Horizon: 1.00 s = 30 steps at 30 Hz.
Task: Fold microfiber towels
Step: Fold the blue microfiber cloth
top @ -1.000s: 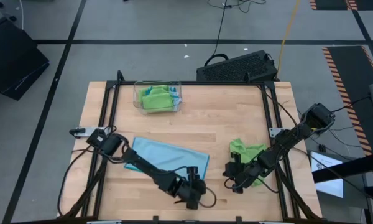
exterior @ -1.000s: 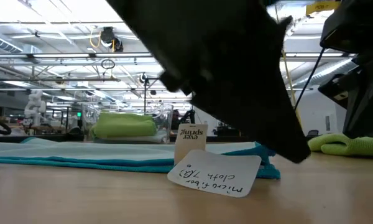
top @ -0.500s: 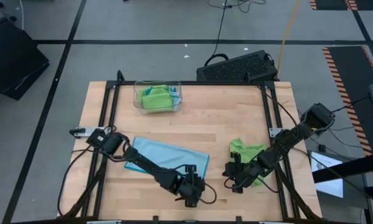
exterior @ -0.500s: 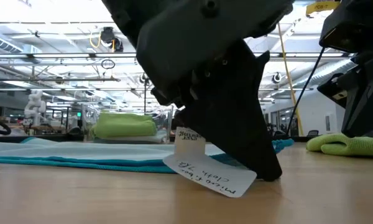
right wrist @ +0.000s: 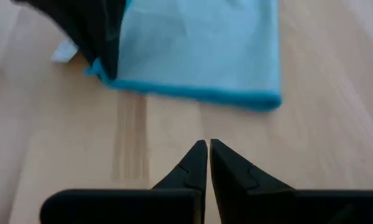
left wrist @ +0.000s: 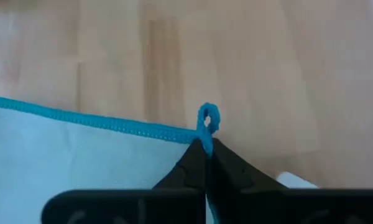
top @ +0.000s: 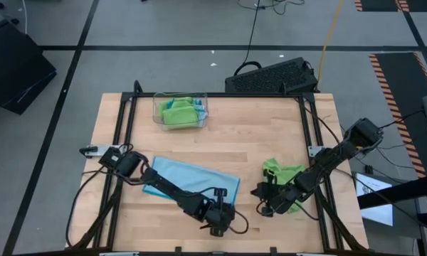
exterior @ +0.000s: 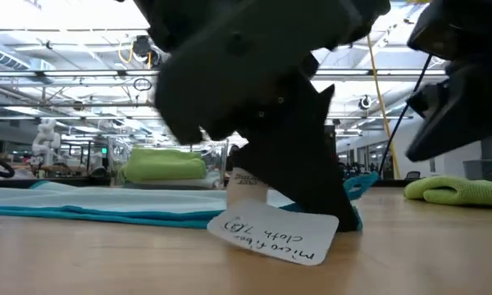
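Observation:
A light blue microfiber towel (top: 192,178) lies spread flat on the wooden table, left of centre. My left gripper (top: 226,208) is shut on its near right corner, beside a white handwritten tag (exterior: 271,233). A lime green towel (top: 283,173) lies crumpled at the right, resting on the table. My right gripper (right wrist: 206,148) hovers shut with nothing in it over bare wood between the two towels. My left gripper pinches the blue towel's near right corner (left wrist: 206,127) between its two fingers. A small loop of the darker blue hem (left wrist: 209,116) sticks out past the fingertips. The fingers slant down onto it. The corner stays low at the table, and the rest of the towel lies flat.
A clear plastic tray (top: 179,112) holding folded green and blue towels stands at the far left. A black frame (top: 128,107) runs along the table's sides. A dark keyboard-like case (top: 270,77) sits beyond the far edge. Bare wood lies in the table's middle.
My left gripper has tipped a little further down and shut on the blue towel's near right corner. The white tag beside it has shifted slightly. My right gripper has turned a little in place, still shut.

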### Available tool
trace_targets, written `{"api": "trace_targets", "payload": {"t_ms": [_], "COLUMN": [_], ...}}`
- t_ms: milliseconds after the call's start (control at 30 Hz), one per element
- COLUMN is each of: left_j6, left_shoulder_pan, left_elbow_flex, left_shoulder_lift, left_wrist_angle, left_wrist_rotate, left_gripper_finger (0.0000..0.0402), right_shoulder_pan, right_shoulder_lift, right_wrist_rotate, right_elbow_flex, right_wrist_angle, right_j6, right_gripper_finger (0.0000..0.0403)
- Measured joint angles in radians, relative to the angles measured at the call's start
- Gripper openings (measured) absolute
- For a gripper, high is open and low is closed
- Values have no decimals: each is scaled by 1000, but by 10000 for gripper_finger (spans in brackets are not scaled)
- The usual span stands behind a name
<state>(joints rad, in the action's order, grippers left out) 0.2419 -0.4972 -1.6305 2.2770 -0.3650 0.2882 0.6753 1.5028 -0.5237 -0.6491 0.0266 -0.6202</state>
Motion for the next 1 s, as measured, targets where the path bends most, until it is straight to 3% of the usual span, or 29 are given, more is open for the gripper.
{"api": "trace_targets", "payload": {"t_ms": [200,467,633,767,1000], "left_j6": [-14,-29,-12,-4,29], "left_shoulder_pan": [-54,-83,-96,-116,-137], "left_elbow_flex": [3,3,3,0,1], "left_shoulder_lift": [-38,-54,-60,-89,-111], "left_wrist_angle": [-7,-10,-20,-25,-65], "left_wrist_rotate": [9,58,81,127,217], "left_gripper_finger": [8,8,7,6,11], "right_shoulder_pan": [1,0,-7,-14,-14], "right_shoulder_lift": [59,260,326,328,329], "right_wrist_rotate": [0,-24,-25,-19,-1], "right_elbow_flex": [-1,-6,-29,-30,-30], "right_wrist_angle": [189,508,520,506,497], "right_j6": [186,522,609,645,703], "right_gripper_finger": [52,189,250,259,236]}}
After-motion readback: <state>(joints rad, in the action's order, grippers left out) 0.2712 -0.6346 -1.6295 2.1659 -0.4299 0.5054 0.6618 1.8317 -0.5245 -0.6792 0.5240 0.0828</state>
